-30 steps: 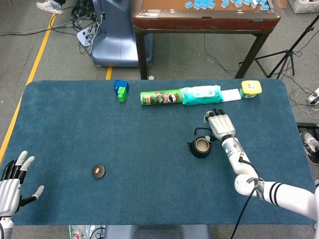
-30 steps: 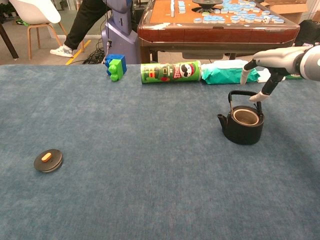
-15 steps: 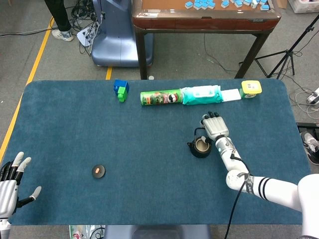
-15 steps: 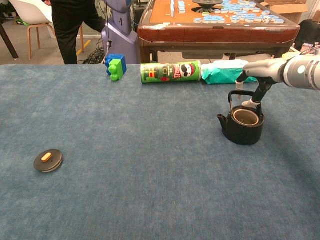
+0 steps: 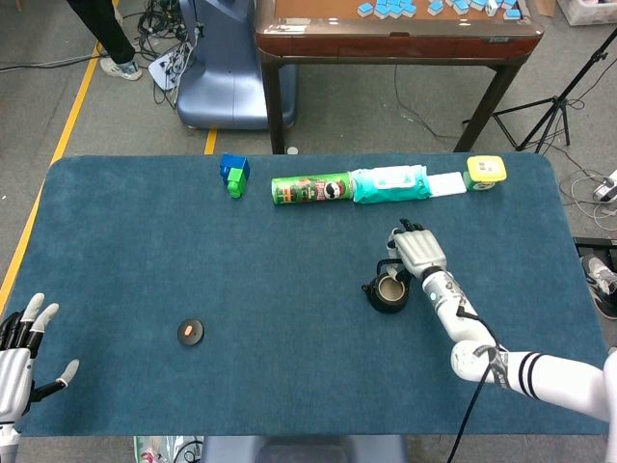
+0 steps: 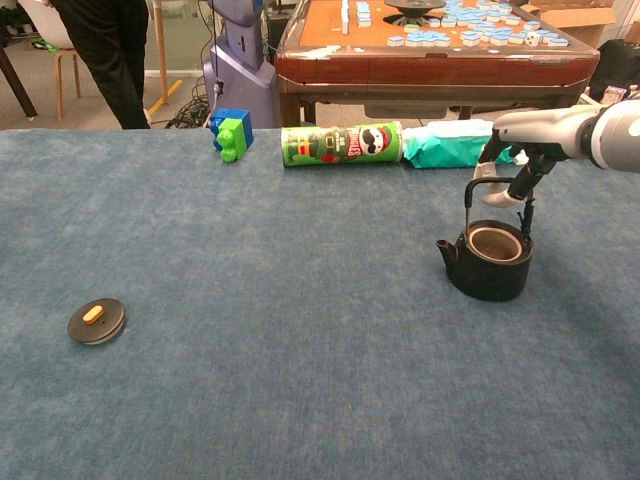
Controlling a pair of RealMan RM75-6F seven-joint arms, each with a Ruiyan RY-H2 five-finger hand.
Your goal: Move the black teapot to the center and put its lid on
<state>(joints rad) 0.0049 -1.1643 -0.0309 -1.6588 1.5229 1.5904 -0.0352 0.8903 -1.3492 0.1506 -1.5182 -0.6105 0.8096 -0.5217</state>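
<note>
**Right hand on the bail handle, teapot off to the right**

I have the right hand (image 5: 418,253) over the black teapot (image 6: 487,262), fingers curled under the thin wire handle that arches above its open mouth – grasping it, as far as the chest view lets me judge. The pot sits at about three o'clock from the middle of the blue table (image 5: 135,241), spout pointing left. Its lid (image 6: 96,320) lies well apart, near eight o'clock, a flat black disc with a small orange knob. My left hand (image 5: 21,351) is released, fingers spread, at the near left edge.

To do this step well I would lift straight up before travelling – the handle is a hinged loop, so the squat body will likely swing if I drag sideways. I'd carry it low and slow toward the centre and set it down level, mouth up, so the lid can seat.

The pot looks like matte cast iron, round and heavy, with a pale inner wall. The table cover is a napped felt-like cloth, likely grippy enough that sliding would snag
</note>
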